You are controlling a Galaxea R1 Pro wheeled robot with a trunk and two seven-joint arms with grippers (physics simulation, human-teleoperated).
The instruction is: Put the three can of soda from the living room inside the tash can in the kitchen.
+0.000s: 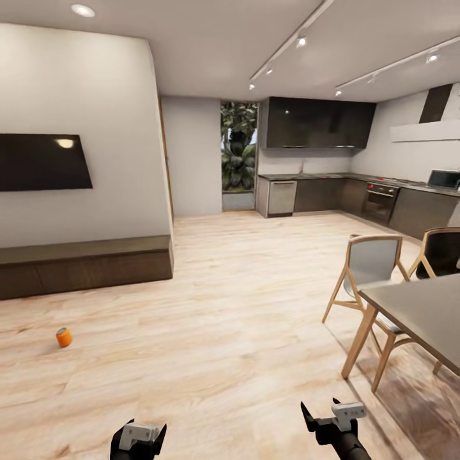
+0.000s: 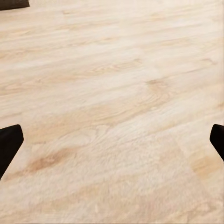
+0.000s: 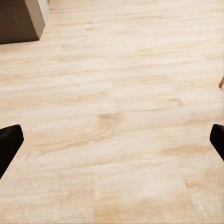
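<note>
One orange can of soda (image 1: pixel 63 337) with a silvery top rests on the wood floor at the left, in front of the TV bench. My left gripper (image 1: pixel 138 436) sits low at the bottom edge of the head view, well to the right of that can and nearer to me, open and empty. My right gripper (image 1: pixel 324 412) hangs at the bottom right, also open with nothing between its fingers. In each wrist view the black fingertips (image 2: pixel 9 144) (image 3: pixel 9 143) stand far apart over bare floor. The kitchen (image 1: pixel 332 172) with dark cabinets lies at the far right. The tash can is out of view.
A wall TV (image 1: pixel 41 161) hangs above a long low wooden bench (image 1: pixel 83 262) at left. A grey dining table (image 1: pixel 421 313) with two wooden chairs (image 1: pixel 370 268) stands at right. An oven (image 1: pixel 380 201) and a dishwasher (image 1: pixel 282 197) sit in the kitchen run.
</note>
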